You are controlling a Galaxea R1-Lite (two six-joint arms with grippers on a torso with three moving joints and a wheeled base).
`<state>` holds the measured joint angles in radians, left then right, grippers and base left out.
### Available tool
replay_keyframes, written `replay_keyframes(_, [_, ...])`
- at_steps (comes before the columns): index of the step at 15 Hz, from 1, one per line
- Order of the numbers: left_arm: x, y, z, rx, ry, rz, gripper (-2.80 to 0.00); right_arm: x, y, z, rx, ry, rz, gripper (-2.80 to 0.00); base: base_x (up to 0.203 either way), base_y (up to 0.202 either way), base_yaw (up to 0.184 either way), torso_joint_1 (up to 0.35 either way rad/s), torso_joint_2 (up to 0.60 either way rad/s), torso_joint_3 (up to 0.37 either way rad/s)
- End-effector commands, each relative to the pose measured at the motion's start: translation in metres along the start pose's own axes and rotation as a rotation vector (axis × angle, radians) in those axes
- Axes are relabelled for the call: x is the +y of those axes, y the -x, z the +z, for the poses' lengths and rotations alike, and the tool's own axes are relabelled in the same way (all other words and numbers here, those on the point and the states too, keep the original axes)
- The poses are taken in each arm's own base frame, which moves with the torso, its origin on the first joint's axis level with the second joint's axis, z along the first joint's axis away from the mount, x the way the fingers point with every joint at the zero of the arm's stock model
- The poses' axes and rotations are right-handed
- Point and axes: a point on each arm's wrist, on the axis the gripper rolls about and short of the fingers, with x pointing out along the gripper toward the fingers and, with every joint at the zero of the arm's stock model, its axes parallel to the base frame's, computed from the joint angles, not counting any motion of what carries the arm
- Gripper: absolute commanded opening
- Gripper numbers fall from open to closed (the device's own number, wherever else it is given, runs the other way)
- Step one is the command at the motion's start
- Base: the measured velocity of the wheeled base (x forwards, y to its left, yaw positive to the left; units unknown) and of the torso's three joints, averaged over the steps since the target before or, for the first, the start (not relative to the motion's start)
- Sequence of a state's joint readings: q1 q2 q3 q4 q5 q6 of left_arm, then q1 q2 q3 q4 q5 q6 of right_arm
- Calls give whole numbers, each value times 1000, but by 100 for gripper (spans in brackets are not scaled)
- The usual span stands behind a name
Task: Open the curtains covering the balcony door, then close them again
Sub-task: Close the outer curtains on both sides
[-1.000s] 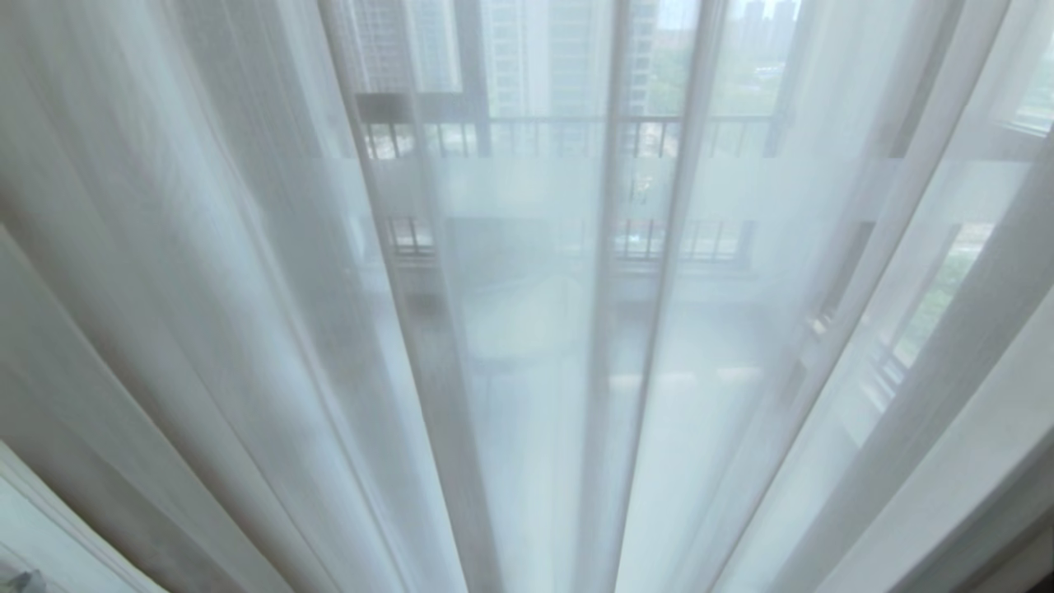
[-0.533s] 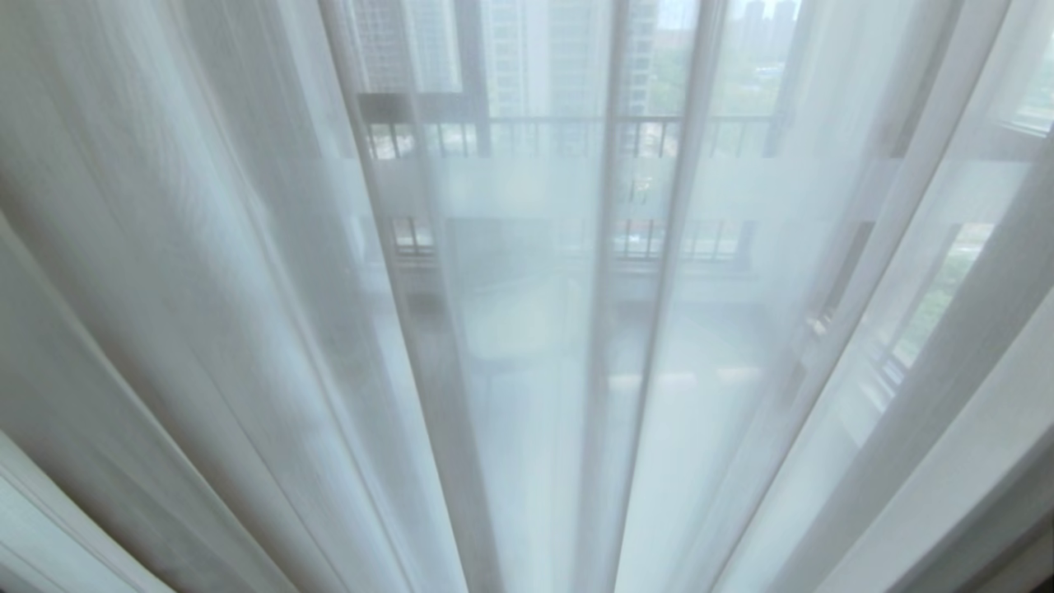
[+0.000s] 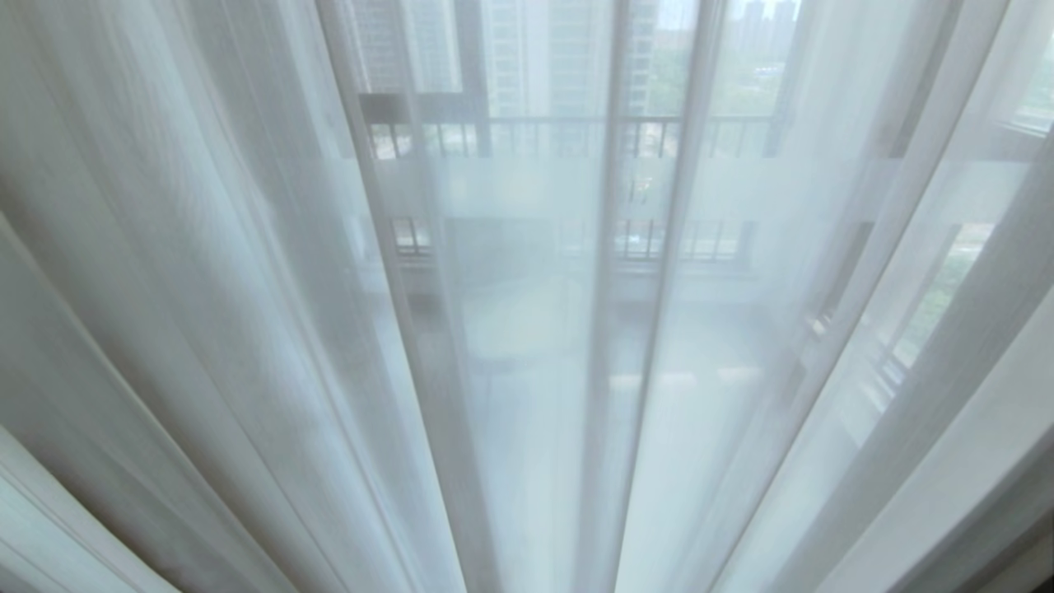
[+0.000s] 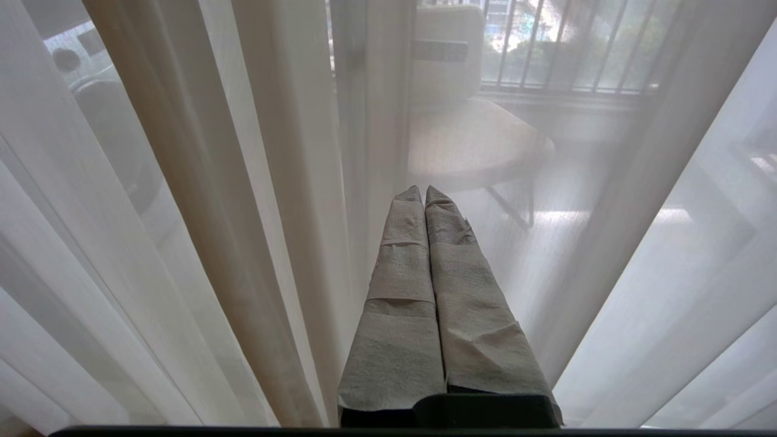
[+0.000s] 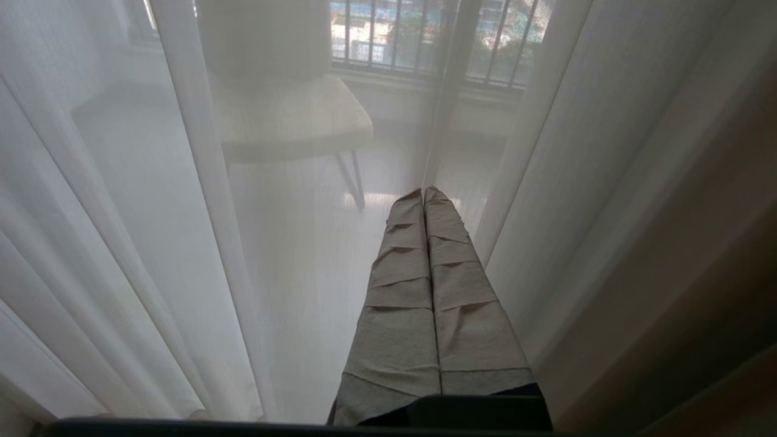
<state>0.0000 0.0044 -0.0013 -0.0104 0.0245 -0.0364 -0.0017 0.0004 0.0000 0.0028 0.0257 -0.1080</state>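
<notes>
Thin white sheer curtains (image 3: 247, 329) hang shut in pleats across the whole head view. Through them shows the balcony door with its frosted white band (image 3: 527, 185). Neither gripper is in the head view. In the left wrist view my left gripper (image 4: 424, 189) is shut and holds nothing, its taped fingers (image 4: 400, 255) pointing at the sheers (image 4: 200, 182) just short of the fabric. My right gripper (image 5: 423, 190) is also shut and empty, facing the sheers (image 5: 121, 212), with a darker tan curtain fold (image 5: 716, 261) beside it.
Behind the sheers, out on the balcony, stands a pale chair (image 5: 285, 115) with thin legs. A barred railing (image 3: 560, 132) runs along the far side, with tall buildings beyond.
The sheer folds at the lower left of the head view have swayed slightly, and a small grey shape in that corner has dropped out of sight. The rest holds still.
</notes>
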Motion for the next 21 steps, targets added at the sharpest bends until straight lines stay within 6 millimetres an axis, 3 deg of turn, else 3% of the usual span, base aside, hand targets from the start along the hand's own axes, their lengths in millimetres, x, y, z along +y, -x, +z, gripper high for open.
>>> replay_keyframes(1, [0, 0, 0, -3, 1, 1, -280, 0, 0, 0, 0, 1, 0, -280, 0, 0, 0, 0, 0, 0])
replay_keyframes(21, [0, 0, 0, -3, 3, 3, -280, 0, 0, 0, 0, 1, 0, -280, 0, 0, 0, 0, 0, 0])
